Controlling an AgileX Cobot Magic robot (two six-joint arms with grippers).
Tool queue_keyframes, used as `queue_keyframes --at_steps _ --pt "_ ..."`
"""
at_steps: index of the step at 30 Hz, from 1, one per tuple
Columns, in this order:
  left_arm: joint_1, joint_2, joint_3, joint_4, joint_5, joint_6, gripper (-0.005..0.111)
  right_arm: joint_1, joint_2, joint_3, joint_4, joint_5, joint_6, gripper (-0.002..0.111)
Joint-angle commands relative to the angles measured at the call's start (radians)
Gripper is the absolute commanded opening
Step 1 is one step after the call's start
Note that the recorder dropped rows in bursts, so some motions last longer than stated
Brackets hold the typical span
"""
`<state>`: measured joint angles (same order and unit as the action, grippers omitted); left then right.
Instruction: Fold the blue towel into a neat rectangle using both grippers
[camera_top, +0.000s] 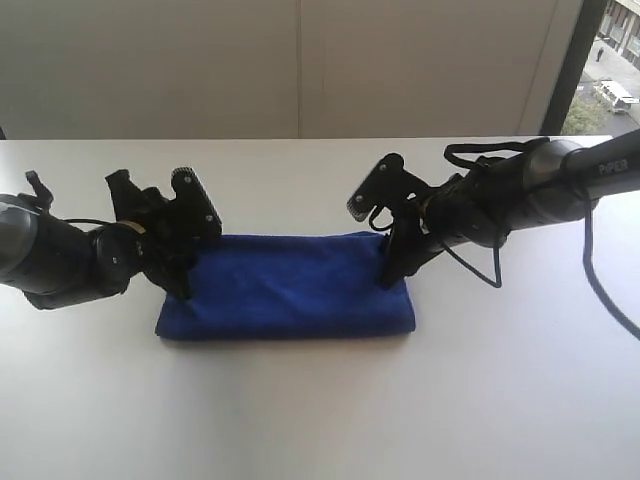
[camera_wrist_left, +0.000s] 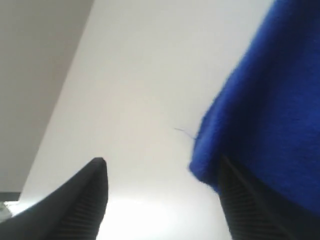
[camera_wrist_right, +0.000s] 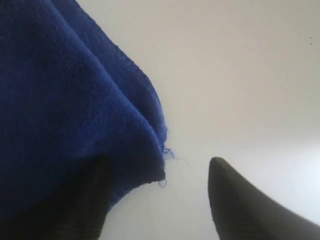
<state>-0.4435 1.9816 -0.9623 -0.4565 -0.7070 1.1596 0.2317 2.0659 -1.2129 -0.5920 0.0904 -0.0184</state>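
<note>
The white worktop (camera_top: 320, 420) runs from the near edge up to the blue towel (camera_top: 290, 290), which lies at its middle, folded into a long rectangle with its long side across the exterior view and a rounded fold along the front.

The left pincer (camera_top: 188, 240) hangs over the towel's far left corner. It is spread wide and grasps nothing. In its wrist view (camera_wrist_left: 162, 164) pale worktop shows between the two ridged fingers (camera_wrist_left: 90, 200), and the towel's corner (camera_wrist_left: 270, 100) lies against the far one.

The right pincer (camera_top: 385, 230) stands at the far right corner, one finger raised and the other down at the cloth. It too is spread and empty. In its wrist view (camera_wrist_right: 157, 165) one finger sits in shadow by the towel's frayed corner (camera_wrist_right: 65, 90) and the other stands apart over the worktop.

The right arm (camera_top: 530, 190) bears the lettering PIPER, with a black cable (camera_top: 600, 280) looping beneath it. Behind stands a pale wall (camera_top: 300, 60), with a window (camera_top: 610, 60) at the right.
</note>
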Motion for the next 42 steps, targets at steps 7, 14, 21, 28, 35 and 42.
queue_keyframes --at_steps 7,14,21,28,35,42 --pt "-0.003 -0.063 -0.006 -0.300 -0.207 0.102 0.068 -0.006 -0.199 -0.006 0.019 0.045 0.112 0.055" --pt "-0.077 -0.155 -0.006 -0.650 -0.042 0.417 0.015 -0.006 -0.324 -0.002 0.019 0.166 0.238 0.024" --pt "-0.058 -0.285 -0.004 -0.904 0.339 0.506 0.000 -0.006 -0.456 0.078 0.076 0.178 0.239 0.000" --pt "0.117 -0.258 -0.049 -0.850 0.797 0.430 0.000 -0.004 -0.461 0.169 0.138 0.126 0.239 0.000" --pt "0.263 -0.122 -0.167 -0.882 1.006 0.409 0.000 -0.004 -0.339 0.183 0.222 -0.023 0.225 0.000" --pt "0.281 0.039 -0.289 -0.911 1.152 0.409 0.000 -0.004 -0.218 0.090 0.277 -0.044 0.225 0.000"
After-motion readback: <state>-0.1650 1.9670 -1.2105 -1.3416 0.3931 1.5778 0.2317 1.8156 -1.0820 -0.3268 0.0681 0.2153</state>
